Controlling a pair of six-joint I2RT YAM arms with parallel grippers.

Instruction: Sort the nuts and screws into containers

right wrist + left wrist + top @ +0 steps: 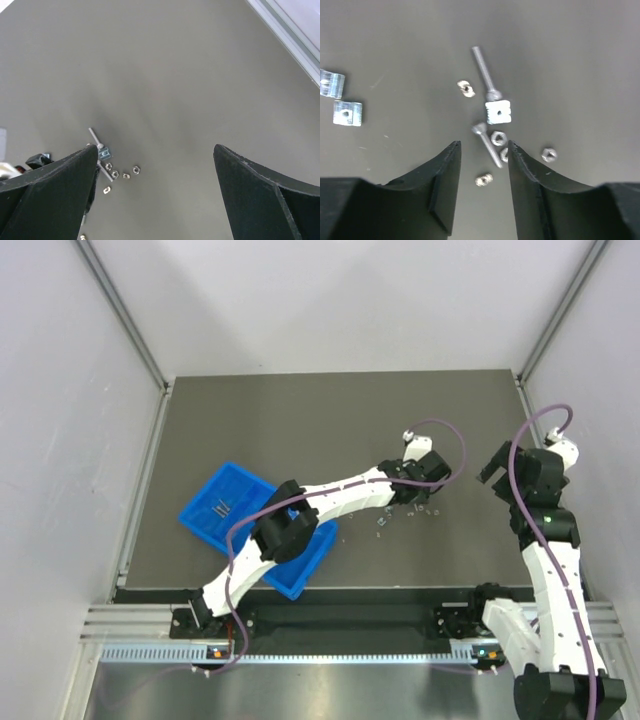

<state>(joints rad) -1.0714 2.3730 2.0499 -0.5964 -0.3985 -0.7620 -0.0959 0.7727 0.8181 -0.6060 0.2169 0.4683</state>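
The screws and nuts (405, 515) lie loose on the dark mat, right of the blue tray (215, 525). My left gripper (483, 146) is open and empty, low over them. Between its fingertips (451, 150) lie a short screw (487, 146) and one nut (484, 179). Two hex nuts (498, 137) touch the screw, and another (549, 154) lies right of the right finger. A long screw (484, 70) and a square nut (498, 112) lie just beyond. My right gripper (155, 150) is wide open and empty, high above the mat, with the same pile (111, 167) at its left.
Two shiny block nuts (342, 100) lie at the left of the left wrist view. Several dark screws (220, 508) lie in the tray's far compartment. The left arm (330, 495) crosses over the tray's right end. White walls and rails (145, 370) ring the mat.
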